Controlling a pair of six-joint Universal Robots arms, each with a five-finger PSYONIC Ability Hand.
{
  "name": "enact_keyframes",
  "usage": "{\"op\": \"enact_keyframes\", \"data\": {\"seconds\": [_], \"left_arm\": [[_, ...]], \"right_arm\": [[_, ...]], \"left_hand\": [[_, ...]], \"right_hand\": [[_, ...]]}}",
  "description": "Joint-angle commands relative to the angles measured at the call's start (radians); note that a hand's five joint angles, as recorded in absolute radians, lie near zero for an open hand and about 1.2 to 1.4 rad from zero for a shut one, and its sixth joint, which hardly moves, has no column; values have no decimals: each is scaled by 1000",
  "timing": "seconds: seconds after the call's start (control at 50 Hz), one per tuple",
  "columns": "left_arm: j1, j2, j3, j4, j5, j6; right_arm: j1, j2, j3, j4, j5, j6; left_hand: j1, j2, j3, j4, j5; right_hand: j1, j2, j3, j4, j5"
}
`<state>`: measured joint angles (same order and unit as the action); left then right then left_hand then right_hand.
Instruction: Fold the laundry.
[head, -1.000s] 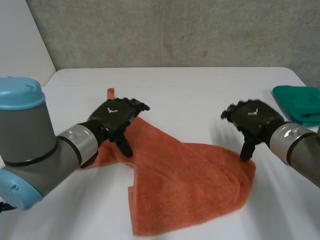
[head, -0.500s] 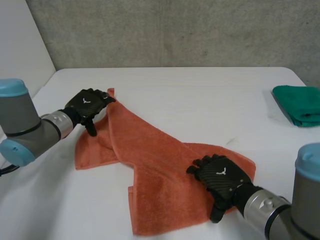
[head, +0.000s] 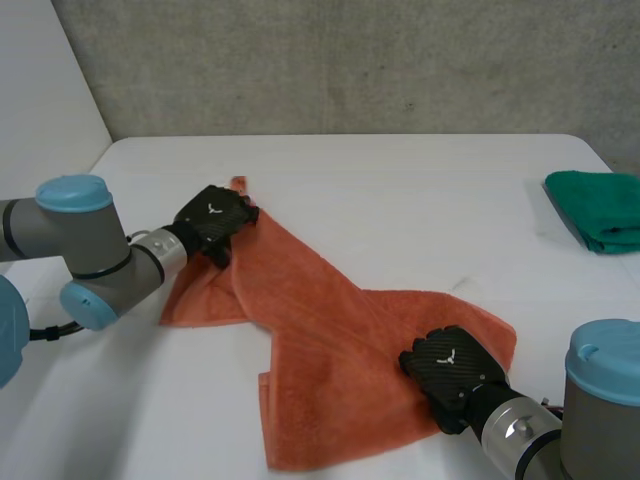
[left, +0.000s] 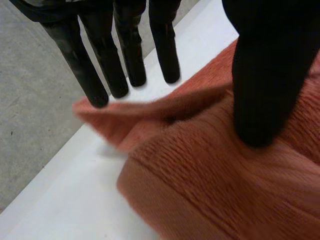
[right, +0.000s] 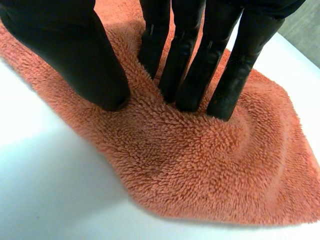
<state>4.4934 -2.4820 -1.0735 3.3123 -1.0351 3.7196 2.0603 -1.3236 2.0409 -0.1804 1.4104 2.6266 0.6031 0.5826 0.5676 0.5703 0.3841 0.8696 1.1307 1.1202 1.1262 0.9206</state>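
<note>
Towel (head: 330, 340) lies diagonally on table (head: 400, 200), far-left to near-right. My left hand (head: 212, 222) is at its far corner, thumb on cloth, fingers straight, probably not pinching yet. My right hand (head: 452, 372) presses the near-right end, fingers straight.

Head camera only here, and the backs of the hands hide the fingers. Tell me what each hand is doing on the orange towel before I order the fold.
Observer: In its wrist view, the right hand presses straight fingers and thumb down into the towel near a corner. It is closing on a fold between them.
Operator: Now the left.
Observer: The left hand has straight fingers at a raised flap of the towel's edge, with the tips over the table. Its thumb lies on top of the towel.
Operator: Say whether it's gripping.
Observer: It is not closed. The flap stands in the gap between fingers and thumb.
</note>
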Motion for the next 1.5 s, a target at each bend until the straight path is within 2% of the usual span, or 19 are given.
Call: {"op": "enact_keyframes", "data": {"seconds": [0.02, 0.04, 0.18, 0.24, 0.32, 0.42, 0.54, 0.64, 0.74, 0.82, 0.86, 0.88, 0.92, 1.0, 1.08, 1.1, 1.24, 1.34, 1.5], "left_arm": [[-11, -3, 7, 9, -78, 37], [-14, 0, 3, 16, -91, 55], [-43, 38, -42, 101, -184, 226], [-57, 61, -43, 144, -212, 237], [-82, 109, -45, 222, -253, 192], [-94, 259, -101, 306, -325, 36], [-98, 460, -247, 313, -368, -82], [-144, 607, -443, 262, -376, -99], [-232, 693, -650, 204, -382, -90], [-250, 707, -704, 159, -420, -89], [-252, 713, -707, 139, -462, -86], [-250, 722, -707, 119, -503, -86], [-247, 735, -703, 107, -534, -86], [-238, 773, -688, 104, -551, -84], [-218, 807, -668, 104, -550, -86], [-215, 811, -665, 104, -550, -86], [-210, 825, -615, 108, -548, -87], [-207, 811, -574, 110, -548, -89], [-207, 779, -540, 112, -550, -90]], "right_arm": [[-16, -2, -28, -1, 4, -29], [-16, -3, -36, -2, 4, -33], [-19, -23, -172, -4, 4, -74], [-17, -22, -269, -4, -2, -76], [-23, -13, -426, -4, 4, -69], [-62, 4, -629, -5, 1, -54], [-66, 93, -885, 19, 7, 52], [-126, 211, -1092, 200, -7, 138], [-134, 345, -1203, 389, -31, 136], [-137, 382, -1193, 499, -45, 139], [-135, 382, -1171, 522, -45, 142], [-134, 374, -1130, 529, -42, 144], [-141, 365, -1069, 527, -42, 144], [-143, 313, -894, 487, -44, 179], [-129, 157, -705, 426, -51, 288], [-121, 98, -627, 401, -60, 338], [-28, -5, -417, 334, -143, 495], [92, 12, -384, 259, -146, 532], [239, 202, -450, 147, -76, 529]], "left_hand": [[707, 727, 742, 739, 751], [792, 813, 828, 825, 837], [793, 814, 829, 826, 838], [793, 814, 829, 826, 838], [793, 814, 829, 826, 838], [793, 814, 829, 826, 838], [793, 814, 829, 826, 838], [793, 814, 829, 826, 838], [793, 814, 829, 826, 838], [793, 814, 829, 826, 838], [793, 814, 829, 826, 838], [793, 814, 829, 826, 838], [793, 814, 829, 826, 838], [793, 814, 829, 826, 838], [793, 814, 829, 826, 838], [793, 814, 829, 826, 838], [793, 814, 829, 826, 838], [793, 814, 829, 826, 838], [793, 814, 829, 826, 838]], "right_hand": [[527, 266, 276, 270, 301], [527, 266, 276, 270, 301], [527, 266, 276, 270, 301], [527, 266, 276, 270, 301], [527, 266, 276, 270, 301], [527, 266, 276, 270, 301], [527, 266, 276, 270, 301], [527, 266, 276, 270, 301], [527, 266, 276, 270, 301], [504, 243, 254, 248, 279], [57, -204, -193, -199, -168], [-358, -619, -608, -614, -583], [-587, -848, -838, -844, -813], [-623, -884, -874, -880, -849], [-603, -864, -853, -859, -828], [-594, -855, -844, -851, -819], [-576, -837, -827, -833, -802], [-553, -814, -803, -809, -778], [-450, -711, -701, -707, -676]]}}
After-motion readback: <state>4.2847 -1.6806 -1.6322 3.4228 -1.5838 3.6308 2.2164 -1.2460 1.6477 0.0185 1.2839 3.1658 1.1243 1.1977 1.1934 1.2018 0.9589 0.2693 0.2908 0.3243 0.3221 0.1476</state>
